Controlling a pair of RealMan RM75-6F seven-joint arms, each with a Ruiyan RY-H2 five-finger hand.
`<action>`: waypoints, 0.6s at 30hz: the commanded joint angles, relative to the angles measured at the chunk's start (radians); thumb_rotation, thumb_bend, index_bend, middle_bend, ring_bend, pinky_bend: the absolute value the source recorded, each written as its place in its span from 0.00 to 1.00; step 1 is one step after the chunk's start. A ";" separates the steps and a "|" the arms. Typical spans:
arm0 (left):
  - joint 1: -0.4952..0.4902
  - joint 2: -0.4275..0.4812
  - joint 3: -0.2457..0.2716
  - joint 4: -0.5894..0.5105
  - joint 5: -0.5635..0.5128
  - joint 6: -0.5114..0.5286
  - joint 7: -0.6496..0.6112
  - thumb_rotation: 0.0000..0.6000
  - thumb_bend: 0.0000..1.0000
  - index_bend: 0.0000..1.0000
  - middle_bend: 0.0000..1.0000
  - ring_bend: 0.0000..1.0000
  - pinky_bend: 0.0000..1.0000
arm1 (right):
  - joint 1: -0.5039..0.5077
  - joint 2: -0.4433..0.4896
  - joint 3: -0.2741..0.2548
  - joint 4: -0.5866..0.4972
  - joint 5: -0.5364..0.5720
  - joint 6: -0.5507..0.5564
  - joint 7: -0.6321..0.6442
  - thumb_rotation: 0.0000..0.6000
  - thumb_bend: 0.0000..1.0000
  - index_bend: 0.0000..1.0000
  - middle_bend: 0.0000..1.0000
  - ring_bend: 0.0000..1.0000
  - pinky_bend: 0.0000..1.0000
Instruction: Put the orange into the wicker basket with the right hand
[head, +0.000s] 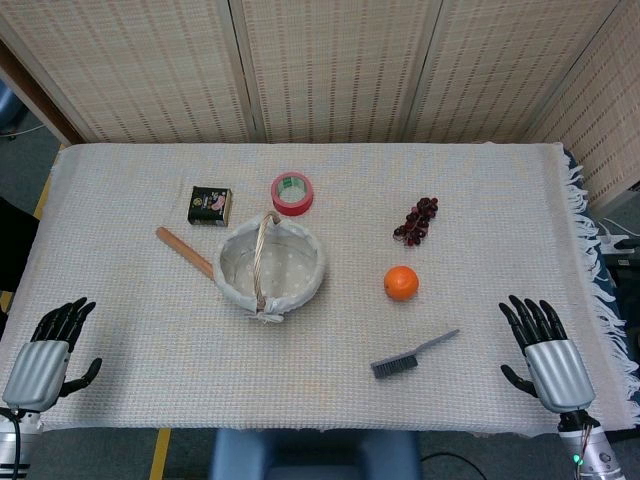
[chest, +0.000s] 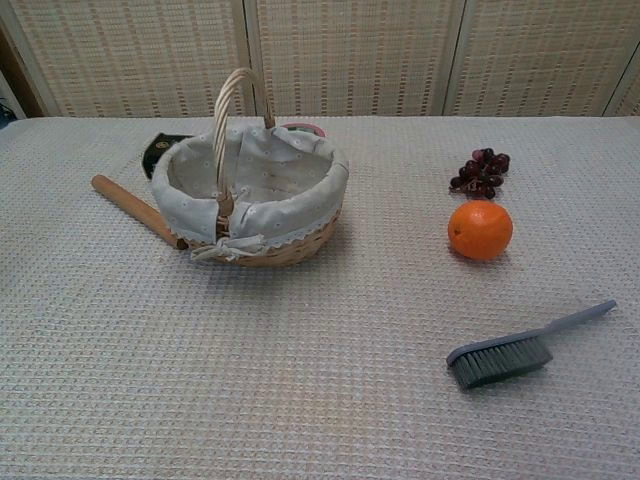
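The orange (head: 401, 283) (chest: 480, 230) lies on the white cloth, right of the middle. To its left stands the wicker basket (head: 316, 282) (chest: 300, 248), lined with pale fabric, its handle upright and nothing visible inside. My right hand (head: 545, 352) hovers above the near right corner, fingers spread and holding nothing, well to the right of the orange and nearer than it. At the near left corner my left hand (head: 45, 355) hovers the same way, open and empty. Neither hand shows in the chest view.
A grey brush (head: 411, 355) (chest: 520, 349) lies between the orange and my right hand. Dark grapes (head: 416, 221) (chest: 481, 171) sit just behind the orange. Red tape (head: 292, 193), a dark packet (head: 210, 206) and a wooden stick (head: 184, 252) (chest: 133, 208) surround the basket.
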 joint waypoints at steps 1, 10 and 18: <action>0.001 0.000 0.000 0.001 0.001 0.002 0.000 1.00 0.34 0.00 0.00 0.00 0.08 | -0.001 0.002 0.000 -0.004 0.002 -0.001 0.000 1.00 0.10 0.00 0.00 0.00 0.04; 0.001 -0.002 0.000 0.003 0.000 0.001 0.003 1.00 0.35 0.00 0.00 0.00 0.08 | 0.017 0.036 0.032 -0.113 0.080 -0.055 -0.032 1.00 0.10 0.00 0.00 0.00 0.04; -0.002 0.001 0.003 0.002 0.002 -0.007 -0.008 1.00 0.35 0.00 0.00 0.00 0.08 | 0.150 0.030 0.148 -0.294 0.354 -0.267 -0.237 1.00 0.10 0.00 0.00 0.00 0.04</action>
